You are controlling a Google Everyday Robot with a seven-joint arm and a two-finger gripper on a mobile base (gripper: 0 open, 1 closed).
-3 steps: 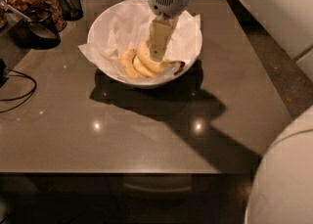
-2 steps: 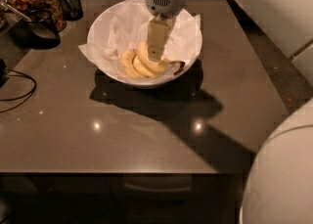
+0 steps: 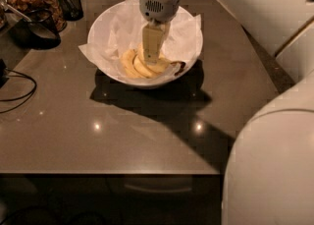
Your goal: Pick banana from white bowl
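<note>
A large white bowl (image 3: 110, 32) lined with crinkled white paper stands at the back middle of the dark table. A bunch of yellow bananas (image 3: 131, 64) lies in its front part, with a dark stem end to the right. My gripper (image 3: 151, 56) reaches straight down into the bowl from above, its pale fingers (image 3: 151, 42) still just above the bananas. The near fingertip shows in front of the fruit.
Dark glass jars with snacks (image 3: 37, 0) and a black scoop (image 3: 29, 25) stand at the back left. A black cable (image 3: 17, 94) lies at the left edge. My white arm body (image 3: 274, 160) fills the right foreground. The table (image 3: 147, 135) ends at the front.
The gripper has shifted slightly left over the bowl and is still lowering toward the bananas. The bananas and bowl have not visibly moved.
</note>
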